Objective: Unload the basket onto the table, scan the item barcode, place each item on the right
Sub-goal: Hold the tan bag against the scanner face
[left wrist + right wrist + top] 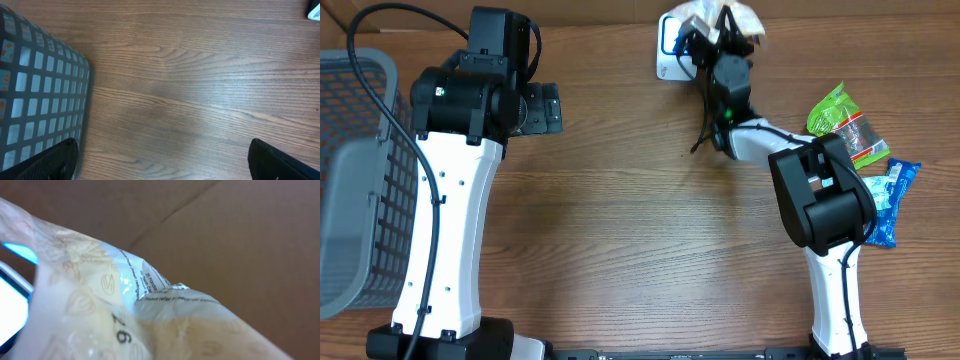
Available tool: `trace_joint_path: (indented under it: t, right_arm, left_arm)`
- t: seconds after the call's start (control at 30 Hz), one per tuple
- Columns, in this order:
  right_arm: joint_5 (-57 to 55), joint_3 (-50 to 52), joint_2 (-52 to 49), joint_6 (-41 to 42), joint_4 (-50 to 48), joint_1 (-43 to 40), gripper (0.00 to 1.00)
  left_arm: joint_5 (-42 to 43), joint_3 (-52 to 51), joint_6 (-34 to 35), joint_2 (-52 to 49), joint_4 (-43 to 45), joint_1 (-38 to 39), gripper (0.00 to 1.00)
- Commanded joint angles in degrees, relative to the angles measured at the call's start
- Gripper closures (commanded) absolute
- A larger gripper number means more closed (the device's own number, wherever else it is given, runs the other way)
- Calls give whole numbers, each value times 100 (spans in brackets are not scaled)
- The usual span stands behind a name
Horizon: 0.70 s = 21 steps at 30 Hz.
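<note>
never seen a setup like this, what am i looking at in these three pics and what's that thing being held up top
Two robot arms stand at a wooden table, each ending in two fingers. One picture looks down from above; the other two come from cameras on the wrists. The left gripper hovers open beside a grey basket. The right gripper is closed on a pale plastic packet, holding it over a white and blue scanner. Green and blue snack packets lie at the right.
</note>
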<state>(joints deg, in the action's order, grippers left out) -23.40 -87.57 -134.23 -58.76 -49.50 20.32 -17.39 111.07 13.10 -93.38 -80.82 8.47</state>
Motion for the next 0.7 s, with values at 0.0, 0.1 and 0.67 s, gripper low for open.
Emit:
trace_joint_path:
  t: [0.0, 0.1, 0.67]
  right_arm:
    - [348, -575, -63, 0, 195, -4, 96]
    - [365, -1047, -310, -22, 367, -4, 96]
    - [426, -1611, -992, -433, 826, -13, 96]
  left_arm:
    - [-61, 94, -87, 114, 4, -20, 0]
    - [-61, 94, -87, 114, 4, -20, 0]
    - [-61, 94, -87, 114, 4, -20, 0]
